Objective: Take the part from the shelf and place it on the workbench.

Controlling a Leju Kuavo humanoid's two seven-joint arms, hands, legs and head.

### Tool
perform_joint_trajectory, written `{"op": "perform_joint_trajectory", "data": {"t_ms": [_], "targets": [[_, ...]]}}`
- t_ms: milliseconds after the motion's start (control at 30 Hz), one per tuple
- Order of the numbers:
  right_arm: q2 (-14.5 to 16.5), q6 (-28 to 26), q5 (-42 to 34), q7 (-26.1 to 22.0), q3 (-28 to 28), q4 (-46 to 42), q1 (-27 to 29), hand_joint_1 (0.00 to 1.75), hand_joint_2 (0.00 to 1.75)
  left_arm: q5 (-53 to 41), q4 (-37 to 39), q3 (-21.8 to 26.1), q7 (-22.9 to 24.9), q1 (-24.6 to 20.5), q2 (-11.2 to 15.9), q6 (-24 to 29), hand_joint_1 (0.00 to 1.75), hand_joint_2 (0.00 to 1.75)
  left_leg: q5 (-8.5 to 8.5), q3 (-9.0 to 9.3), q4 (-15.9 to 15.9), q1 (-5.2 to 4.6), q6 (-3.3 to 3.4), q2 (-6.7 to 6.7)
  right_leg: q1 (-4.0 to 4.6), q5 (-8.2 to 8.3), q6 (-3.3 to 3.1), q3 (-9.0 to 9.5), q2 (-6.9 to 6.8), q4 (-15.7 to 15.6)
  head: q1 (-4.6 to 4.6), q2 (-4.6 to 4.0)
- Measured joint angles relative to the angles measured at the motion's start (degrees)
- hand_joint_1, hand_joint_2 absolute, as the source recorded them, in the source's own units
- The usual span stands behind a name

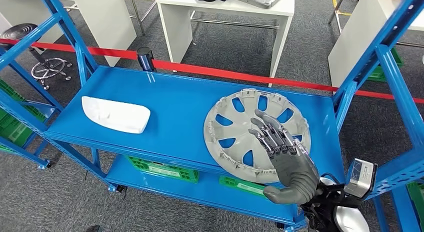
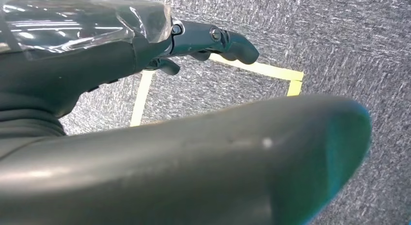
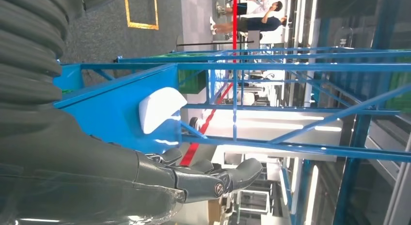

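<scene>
A grey wheel cover (image 1: 227, 132) lies flat on the right half of the blue shelf (image 1: 180, 99). My right hand (image 1: 282, 152) hovers over its near right part with fingers stretched out, holding nothing. A white molded part (image 1: 116, 114) lies on the shelf's left side, far from that hand; in the right wrist view the same white part (image 3: 157, 108) shows beyond my right hand (image 3: 194, 179). My left hand (image 2: 194, 137) hangs over grey carpet, its dark fingers (image 2: 213, 40) loosely extended and holding nothing.
Blue slanted uprights (image 1: 390, 67) frame the shelf at both ends. Green crates (image 1: 165, 169) sit on the lower level. A red barrier tape (image 1: 225, 72) runs behind the shelf, with white tables (image 1: 225, 12) and a stool (image 1: 45, 67) beyond. A person (image 3: 252, 16) stands far off.
</scene>
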Motion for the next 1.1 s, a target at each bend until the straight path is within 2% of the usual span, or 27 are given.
{"op": "perform_joint_trajectory", "data": {"t_ms": [33,100,133,167,200,267,300,333,367,433,500,533,600,633,667,700,733,767,800,833,867,900,967,1000,1033,1100], "targets": [[0.0,0.1,0.0,0.0,0.0,0.0,0.0,0.00,1.75,0.0,0.0,0.0,0.0,0.0,0.0,0.1,0.00,0.00,-1.87,-1.10,2.7,0.11,-0.32,0.00,-0.07,0.18,-0.26,-0.13,-0.02,0.0,-0.08,0.00],[0.0,0.1,0.0,0.0,0.0,0.0,0.1,0.00,1.75,-0.1,0.0,0.0,-0.1,0.1,0.1,0.3,0.00,0.00,-6.12,-4.10,10.5,0.29,-0.82,0.01,0.04,0.42,-0.56,-0.46,-0.05,0.0,-0.17,0.00],[0.0,0.1,0.0,0.0,0.0,0.0,0.1,0.00,1.75,-0.1,0.0,0.0,-0.1,0.2,0.1,0.3,0.00,0.00,-7.26,-5.18,13.6,0.36,-0.91,0.01,0.13,0.51,-0.64,-0.59,-0.06,0.0,-0.17,0.00],[0.0,0.1,0.1,0.0,0.0,0.0,0.2,0.00,1.75,-0.1,0.0,0.0,-0.1,0.3,0.1,0.3,0.00,0.00,-7.30,-5.36,14.8,0.39,-0.88,0.01,0.22,0.57,-0.68,-0.66,-0.06,0.0,-0.17,0.00],[0.0,0.1,0.1,0.0,0.0,0.0,0.3,0.00,1.75,-0.2,0.0,0.0,-0.2,0.4,0.1,0.3,0.00,0.00,-6.26,-4.42,13.7,0.40,-0.73,0.00,0.32,0.61,-0.70,-0.65,-0.04,0.0,-0.18,0.00],[0.0,0.1,0.1,0.0,0.0,0.0,0.2,0.00,1.75,-0.1,0.0,0.0,-0.2,0.5,0.2,0.2,0.00,0.00,-2.99,0.01,6.0,0.19,0.06,-0.10,0.50,0.67,-0.61,-0.53,-0.01,0.0,-0.15,0.00],[0.0,0.1,0.1,0.0,0.0,0.0,0.2,0.00,1.75,-0.1,0.0,0.0,-0.2,0.4,0.2,0.2,0.00,0.00,-1.89,2.24,2.1,0.00,0.50,-0.11,0.61,0.79,-0.43,-0.55,0.01,0.0,-0.12,0.00],[0.0,0.1,0.1,0.1,0.0,0.0,0.1,0.00,1.75,0.0,0.0,0.0,-0.1,0.5,0.3,0.1,0.00,0.00,-1.32,3.78,-0.7,-0.25,0.87,-0.12,0.60,0.96,-0.17,-0.62,0.01,0.0,-0.12,0.00],[0.0,0.1,0.1,0.1,0.0,0.0,0.1,0.00,1.75,0.0,0.0,0.0,-0.1,0.5,0.4,0.0,0.00,0.00,-1.28,4.55,-2.1,-0.48,1.15,-0.12,0.51,1.14,0.14,-0.74,0.00,-0.1,-0.12,0.00],[0.0,0.1,0.1,0.1,0.0,0.0,0.1,0.00,1.75,0.1,0.0,0.0,-0.1,0.5,0.4,0.0,0.00,0.00,-0.89,4.72,-2.9,-0.67,1.53,-0.03,0.44,1.40,0.70,-0.91,-0.02,-0.3,-0.16,0.00],[-0.1,0.1,0.1,0.1,0.0,0.0,0.0,0.00,1.75,0.1,0.0,0.0,-0.1,0.5,0.4,0.0,0.00,0.00,0.00,5.08,-4.5,-0.47,2.17,0.11,0.56,0.53,0.85,-1.72,-0.07,0.8,-0.07,0.00],[-0.2,0.1,0.1,0.1,0.0,-0.1,0.0,0.00,1.75,0.1,0.0,0.0,-0.1,0.4,0.4,0.0,0.00,0.00,0.48,5.20,-5.2,-0.30,2.45,0.19,0.62,-0.69,0.74,-2.76,-0.09,2.9,0.01,0.00],[-0.3,0.1,0.1,0.1,0.0,0.0,0.0,0.00,1.75,0.1,0.0,0.0,-0.2,0.5,0.3,0.0,0.00,0.00,0.88,4.90,-5.5,-0.29,2.73,0.28,0.46,-4.15,0.46,-5.99,-0.10,10.2,0.12,0.00],[-0.3,0.1,0.0,0.1,0.0,0.0,0.1,0.00,1.75,0.1,0.0,0.0,-0.2,0.5,0.2,0.0,0.00,0.00,0.95,4.68,-5.4,-0.30,2.70,0.29,0.37,-5.38,0.59,-7.40,-0.11,13.6,0.14,0.00],[-0.3,0.1,0.0,0.1,0.0,0.1,0.2,0.00,1.75,0.1,0.0,0.0,-0.2,0.5,0.2,0.0,0.00,0.00,1.02,4.51,-5.3,-0.30,2.66,0.31,0.27,-5.83,0.95,-8.02,-0.12,15.4,0.15,0.00],[-0.4,0.1,0.0,0.1,0.0,0.1,0.2,0.00,1.75,0.1,0.0,0.0,-0.2,0.5,0.1,0.0,0.00,0.00,1.07,4.39,-5.2,-0.26,2.60,0.31,0.16,-5.29,1.52,-7.48,-0.14,14.9,0.15,0.00],[-0.4,0.1,0.0,0.1,0.0,0.1,0.2,0.00,1.75,0.1,0.0,0.0,-0.2,0.5,0.1,0.0,0.00,0.00,1.06,4.30,-5.0,-0.18,2.48,0.30,0.02,-3.94,2.19,-5.70,-0.19,11.9,0.16,0.00],[-0.4,0.1,0.0,0.1,0.0,0.1,0.2,0.00,1.75,0.1,0.0,0.0,-0.2,0.5,0.0,0.1,0.00,0.00,0.97,4.20,-4.7,-0.10,2.31,0.28,-0.16,-2.40,2.78,-3.19,-0.31,7.5,0.17,0.00],[-0.5,0.1,0.0,0.2,0.0,0.1,0.2,0.00,1.75,0.0,0.0,0.0,-0.2,0.5,0.0,0.1,0.00,0.00,0.85,3.98,-4.3,-0.12,2.04,0.25,-0.14,-1.19,2.94,-0.82,-0.33,3.5,0.17,0.00],[-0.5,0.1,0.1,0.2,0.0,0.1,0.1,0.00,1.75,0.0,0.0,0.0,-0.2,0.5,0.0,0.2,0.00,0.00,0.71,3.81,-4.0,-0.17,1.73,0.22,-0.12,-0.40,2.83,0.76,-0.34,0.8,0.15,0.00],[-0.5,0.1,0.1,0.3,0.0,0.1,0.1,0.00,1.75,-0.1,0.0,0.0,-0.2,0.5,0.0,0.3,0.00,0.00,0.63,3.58,-3.5,-0.26,1.43,0.18,-0.04,-0.26,2.44,1.43,-0.27,-0.5,0.14,0.00],[-0.5,0.0,0.1,0.4,0.0,0.2,0.0,0.00,1.75,-0.1,0.0,0.0,-0.3,0.5,0.0,0.4,0.00,0.00,0.65,3.36,-3.2,-0.31,1.13,0.14,0.11,-0.32,2.00,1.39,-0.15,-0.4,0.11,0.00],[-0.5,0.0,0.2,0.5,0.0,0.2,0.0,0.00,1.75,0.0,0.0,0.0,-0.3,0.5,-0.1,0.3,0.00,0.00,0.46,2.97,-2.6,-0.21,0.56,0.04,-0.14,-0.19,1.37,0.97,-0.11,-0.4,0.11,0.00],[-0.5,-0.1,0.2,0.6,0.1,0.2,0.0,0.00,1.75,0.0,0.0,0.0,-0.3,0.5,-0.1,0.2,0.00,0.00,-0.42,2.54,-1.6,-0.10,0.20,0.01,-0.26,0.02,1.07,0.79,-0.14,-0.4,0.03,0.00],[-0.5,-0.1,0.3,0.6,0.1,0.2,-0.1,0.00,1.75,0.1,0.1,0.0,-0.2,0.5,-0.1,0.0,0.00,0.00,-2.04,1.74,0.4,0.02,-0.15,0.00,-0.38,0.24,0.75,0.62,-0.18,-0.5,-0.04,0.00],[-0.5,-0.1,0.3,0.6,0.1,0.3,-0.1,0.00,1.75,0.1,0.1,0.0,-0.2,0.5,-0.1,-0.3,0.00,0.00,-6.55,-0.98,7.7,0.28,-0.70,0.02,-0.29,0.54,0.29,0.18,-0.25,-0.4,-0.19,0.00]]}}
